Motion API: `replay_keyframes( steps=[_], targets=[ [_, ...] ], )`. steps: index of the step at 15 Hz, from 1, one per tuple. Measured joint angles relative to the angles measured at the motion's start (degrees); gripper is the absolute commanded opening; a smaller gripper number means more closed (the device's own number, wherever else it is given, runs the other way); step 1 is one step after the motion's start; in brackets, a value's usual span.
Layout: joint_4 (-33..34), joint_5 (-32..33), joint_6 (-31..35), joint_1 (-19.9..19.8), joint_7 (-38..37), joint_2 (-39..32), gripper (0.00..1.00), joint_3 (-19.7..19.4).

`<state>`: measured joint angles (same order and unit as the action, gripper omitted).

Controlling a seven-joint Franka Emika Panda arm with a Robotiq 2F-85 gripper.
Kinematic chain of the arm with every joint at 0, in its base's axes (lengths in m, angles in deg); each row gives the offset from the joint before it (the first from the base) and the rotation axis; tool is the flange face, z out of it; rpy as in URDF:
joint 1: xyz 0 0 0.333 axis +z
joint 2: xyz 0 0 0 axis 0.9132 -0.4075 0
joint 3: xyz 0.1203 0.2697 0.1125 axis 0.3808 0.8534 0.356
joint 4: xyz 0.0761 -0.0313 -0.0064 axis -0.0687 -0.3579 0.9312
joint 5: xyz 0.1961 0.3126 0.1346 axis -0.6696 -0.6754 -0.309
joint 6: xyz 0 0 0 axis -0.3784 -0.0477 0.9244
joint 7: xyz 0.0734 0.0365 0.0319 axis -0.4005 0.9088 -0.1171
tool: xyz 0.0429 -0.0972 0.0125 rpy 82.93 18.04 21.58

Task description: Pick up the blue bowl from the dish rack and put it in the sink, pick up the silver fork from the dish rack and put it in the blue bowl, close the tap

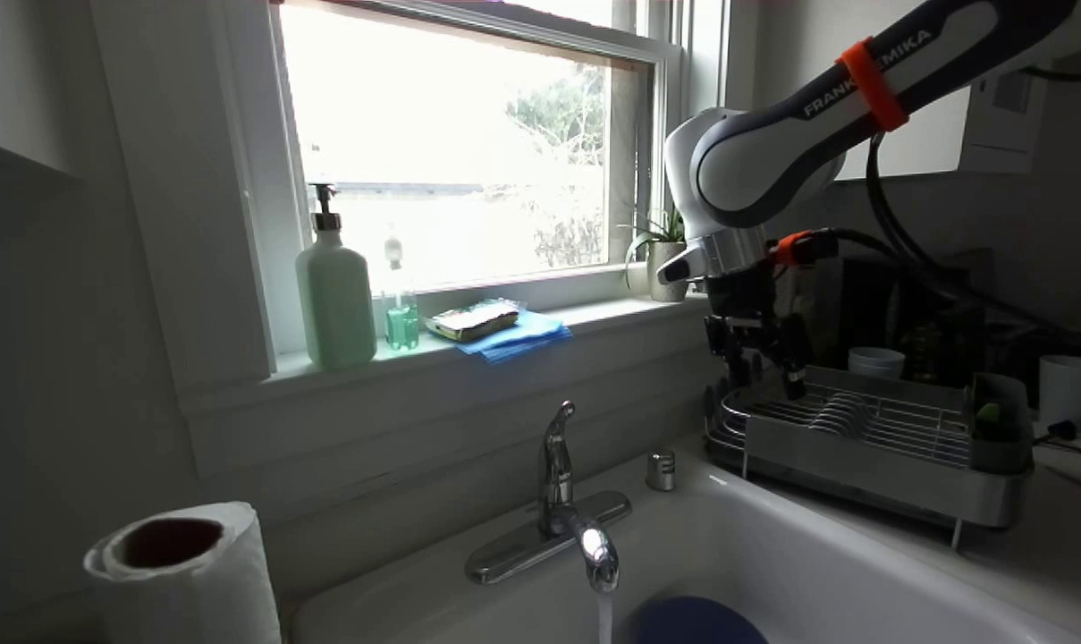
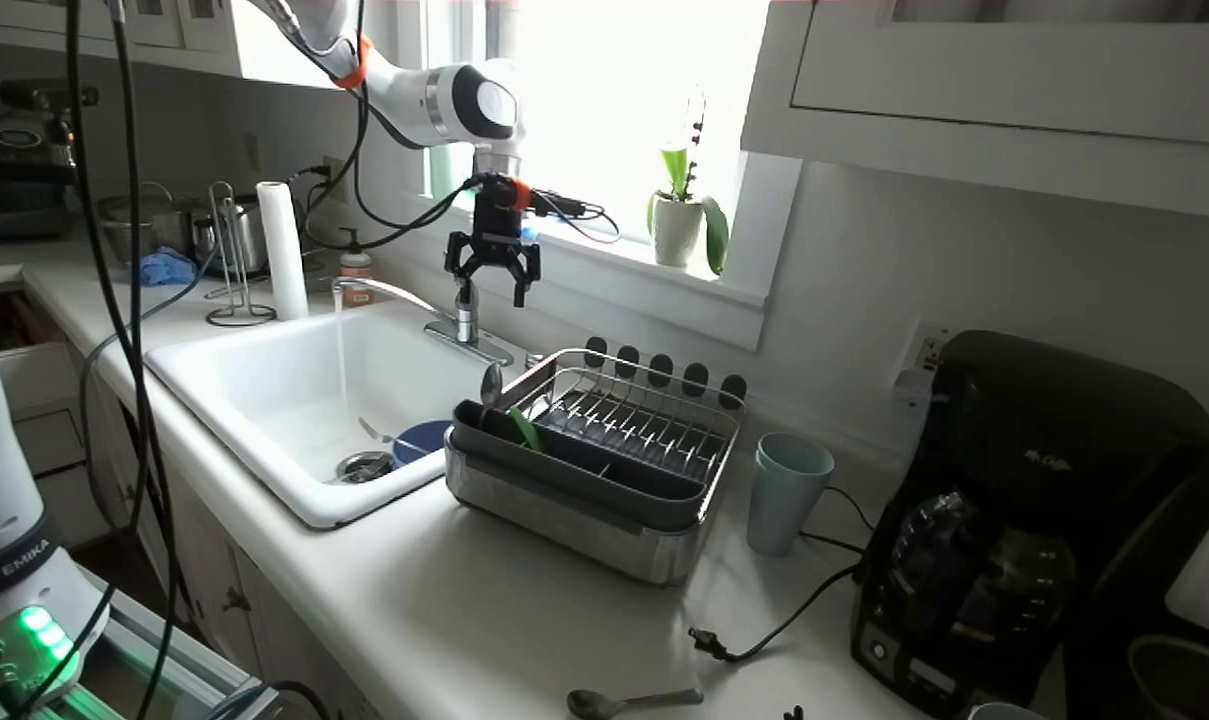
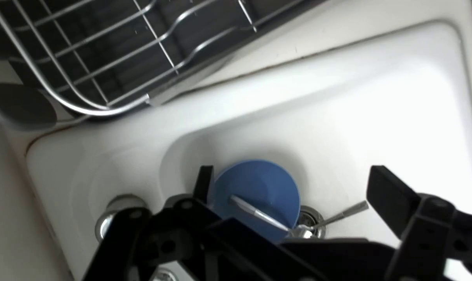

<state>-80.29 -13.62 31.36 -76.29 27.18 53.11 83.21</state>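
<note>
The blue bowl (image 3: 259,183) sits on the floor of the sink (image 2: 234,390), toward the right end in an exterior view, just beside the round metal drain (image 3: 307,215). It is round, smooth and shallow, a plain mid-blue with a thin paler rim and a soft sheen inside. Silver cutlery (image 3: 261,214) lies across the bowl and reaches over the drain, one slim handle pointing right in the wrist view; it is partly hidden, and I can't tell fork from spoon. Around it the basin is glossy white with rounded walls. Well above hangs the black gripper (image 2: 491,290), blocky and matte, tips down, its jaws spread wide. On the sink's far rim, under the window (image 1: 442,152), stands the chrome tap (image 1: 555,465), curved and mirror-bright, a thin stream of water (image 1: 604,617) falling from its spout into the sink. Right of the sink in both exterior views, the dish rack (image 2: 564,520) shows thin bent wire above a brushed metal side, with a dull grey trough (image 2: 604,480) along its near edge. Farther right stand pale, smooth stacked cups (image 2: 789,490) and a black plastic coffee maker (image 2: 1044,500). A soft white paper roll (image 1: 187,599) stands near left in an exterior view.
</note>
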Motion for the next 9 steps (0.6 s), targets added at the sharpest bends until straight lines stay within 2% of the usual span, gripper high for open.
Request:
replay_keyframes(
  steps=[4,9],
  targets=[
    [-1.7,-10.8,2.2,0.8,-2.2,3.2,1.00,1.2],
    [-3.9,-19.2,7.1,3.0,-11.4,6.1,1.00,1.5]
  ],
)
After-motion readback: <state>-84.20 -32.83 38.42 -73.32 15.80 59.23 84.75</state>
